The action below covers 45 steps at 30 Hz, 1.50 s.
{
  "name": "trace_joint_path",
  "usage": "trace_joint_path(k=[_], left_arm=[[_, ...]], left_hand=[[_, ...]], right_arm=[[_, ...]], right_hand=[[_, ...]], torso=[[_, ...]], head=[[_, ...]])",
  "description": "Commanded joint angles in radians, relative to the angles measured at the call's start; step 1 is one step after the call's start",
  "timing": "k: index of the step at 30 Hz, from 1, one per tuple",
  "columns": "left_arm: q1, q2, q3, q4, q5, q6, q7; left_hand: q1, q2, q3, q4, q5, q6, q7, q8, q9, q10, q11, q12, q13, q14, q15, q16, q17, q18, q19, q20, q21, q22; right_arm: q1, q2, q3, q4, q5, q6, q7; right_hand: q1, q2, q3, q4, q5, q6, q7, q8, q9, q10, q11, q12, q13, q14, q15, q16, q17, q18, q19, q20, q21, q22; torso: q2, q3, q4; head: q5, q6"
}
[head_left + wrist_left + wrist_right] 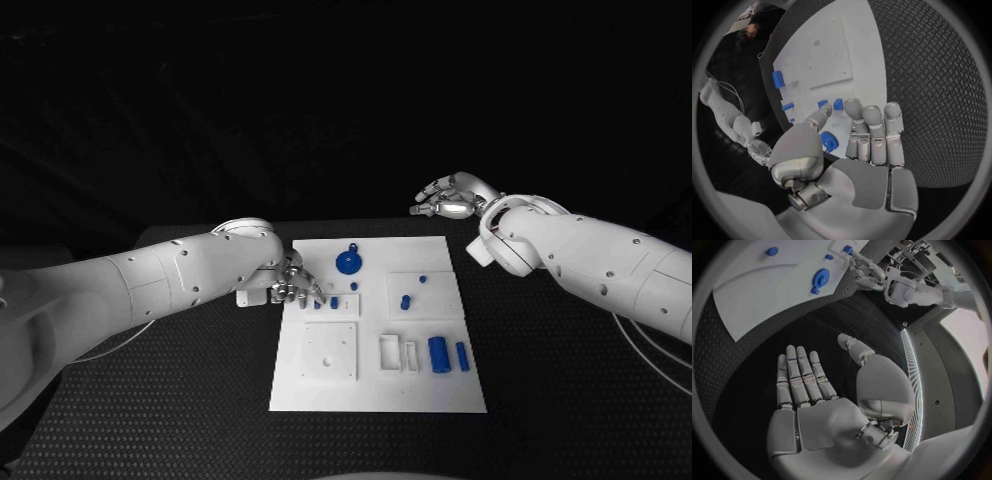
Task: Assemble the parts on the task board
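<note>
The white task board [433, 385] lies in the middle of the black table. On it are a blue round disc [349, 262], small blue pegs [405, 299] and two blue cylinders [438, 354] near its right edge. My left hand [296, 285] hovers at the board's left edge, fingers partly curled and empty, tips close to two small blue pieces [838, 104]. The disc [828, 141] lies farther up the board than the thumb [817, 119]. My right hand [454, 195] is raised beyond the board's far right corner, its palm [826, 415] flat, fingers close together and empty.
A white square block [330, 352] and a white slotted holder [397, 352] sit on the near half of the board. Black textured table [577, 400] surrounds the board on all sides. From the right wrist, the board [761, 290] and my left hand [864, 270] lie ahead.
</note>
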Motion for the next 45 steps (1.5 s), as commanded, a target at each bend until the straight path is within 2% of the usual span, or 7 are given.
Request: trace_joint_path(k=[1, 10, 16, 19, 23, 33, 45], left_arm=[[0.001, -0.010, 0.009, 0.016, 0.056, -0.030, 0.006], [0.016, -0.058, 0.075, 0.070, 0.152, -0.199, 0.103], [0.027, -0.099, 0.082, 0.135, 0.127, -0.324, 0.269], [0.026, -0.111, 0.079, 0.166, 0.044, -0.426, 0.414], [0.019, -0.121, 0.057, 0.201, -0.112, -0.532, 0.567], [-0.004, -0.078, -0.005, 0.168, -0.302, -0.659, 0.631], [-0.040, -0.001, -0.008, 0.107, -0.464, -0.609, 0.576]], left_hand=[[-0.012, -0.012, 0.005, 0.023, -0.003, 0.003, 0.001, 0.004, 0.005, -0.003, -0.001, 0.001, 0.002, 0.000, -0.009, 0.006, -0.001, 0.007, 0.009, -0.097, -0.006, 0.016], [0.013, -0.029, 0.016, 0.042, -0.004, -0.040, 0.015, -0.016, 0.013, -0.055, 0.013, -0.021, -0.001, -0.045, -0.001, -0.018, -0.010, 0.002, -0.026, -0.090, -0.021, 0.015], [0.140, 0.041, 0.022, -0.063, 0.032, -0.082, 0.046, -0.032, 0.024, -0.192, 0.051, -0.112, -0.039, -0.170, 0.049, -0.118, -0.054, -0.028, -0.138, -0.048, -0.096, -0.003], [0.277, 0.093, 0.042, -0.189, 0.147, -0.098, 0.066, -0.042, 0.030, -0.217, 0.069, -0.185, -0.093, -0.174, 0.082, -0.175, -0.082, -0.029, -0.143, -0.018, -0.131, -0.016], [0.385, 0.089, 0.059, -0.260, 0.150, -0.095, 0.075, -0.045, 0.030, -0.246, 0.089, -0.287, -0.164, -0.147, 0.081, -0.178, -0.078, -0.024, -0.119, -0.015, -0.138, -0.014], [0.467, 0.055, 0.065, -0.260, 0.136, -0.090, 0.075, -0.060, 0.014, -0.275, 0.128, -0.472, -0.276, -0.119, 0.103, -0.169, -0.061, -0.005, -0.089, 0.003, -0.138, -0.004], [0.471, 0.040, 0.049, -0.252, 0.127, -0.099, 0.070, -0.089, -0.014, -0.241, 0.136, -0.591, -0.327, -0.097, 0.110, -0.138, -0.031, 0.014, -0.060, 0.009, -0.129, 0.017]], right_arm=[[-0.001, -0.001, 0.000, 0.000, -0.004, 0.009, 0.005], [-0.002, -0.004, 0.000, -0.002, -0.004, 0.009, 0.005], [-0.002, -0.009, 0.000, -0.001, -0.004, 0.009, 0.005], [-0.002, -0.013, 0.000, 0.001, -0.004, 0.009, 0.005], [-0.004, -0.021, 0.000, 0.000, -0.004, 0.008, 0.005], [-0.005, -0.018, 0.000, -0.004, -0.004, 0.005, 0.006], [-0.006, -0.011, 0.000, -0.005, -0.004, 0.001, 0.008]], right_hand=[[0.008, 0.000, -0.003, 0.000, 0.005, -0.007, 0.056, 0.005, -0.002, 0.006, 0.001, -0.006, 0.001, 0.004, 0.005, -0.006, -0.001, -0.010, 0.005, -0.004, -0.007, 0.001], [0.008, 0.000, -0.004, 0.000, 0.005, -0.006, 0.056, 0.005, -0.002, 0.006, 0.001, -0.007, 0.001, 0.004, 0.005, -0.006, -0.002, -0.010, 0.005, -0.004, -0.007, 0.002], [0.008, 0.000, -0.004, 0.000, 0.005, -0.006, 0.056, 0.005, -0.002, 0.007, 0.001, -0.007, 0.001, 0.004, 0.006, -0.006, -0.002, -0.011, 0.005, -0.004, -0.008, 0.002], [0.008, 0.001, -0.004, 0.000, 0.005, -0.006, 0.056, 0.005, -0.002, 0.007, 0.001, -0.007, 0.001, 0.004, 0.006, -0.006, -0.002, -0.011, 0.005, -0.004, -0.008, 0.002], [0.008, 0.001, -0.003, 0.000, 0.005, -0.006, 0.056, 0.006, -0.002, 0.007, 0.001, -0.008, 0.001, 0.004, 0.005, -0.006, -0.002, -0.010, 0.005, -0.004, -0.008, 0.003], [0.008, 0.002, -0.003, 0.000, 0.006, -0.006, 0.056, 0.006, -0.002, 0.008, 0.000, -0.008, 0.001, 0.004, 0.005, -0.006, -0.002, -0.010, 0.005, -0.004, -0.008, 0.003], [0.009, 0.002, -0.003, 0.000, 0.006, -0.006, 0.056, 0.006, -0.002, 0.008, 0.000, -0.009, 0.001, 0.005, 0.005, -0.006, -0.002, -0.010, 0.006, -0.004, -0.009, 0.004]], torso=[[0.000, -0.0004, 0.0000], [-0.001, 0.0004, 0.0022], [-0.001, 0.0004, 0.0013], [0.000, 0.0004, 0.0006], [0.001, -0.0017, 0.0012], [0.002, -0.0017, -0.0016], [0.002, -0.0010, -0.0025]], head=[[-0.002, 0.004], [-0.002, 0.014], [-0.003, 0.026], [-0.004, 0.033], [-0.007, 0.041], [-0.004, 0.055], [-0.007, 0.060]])
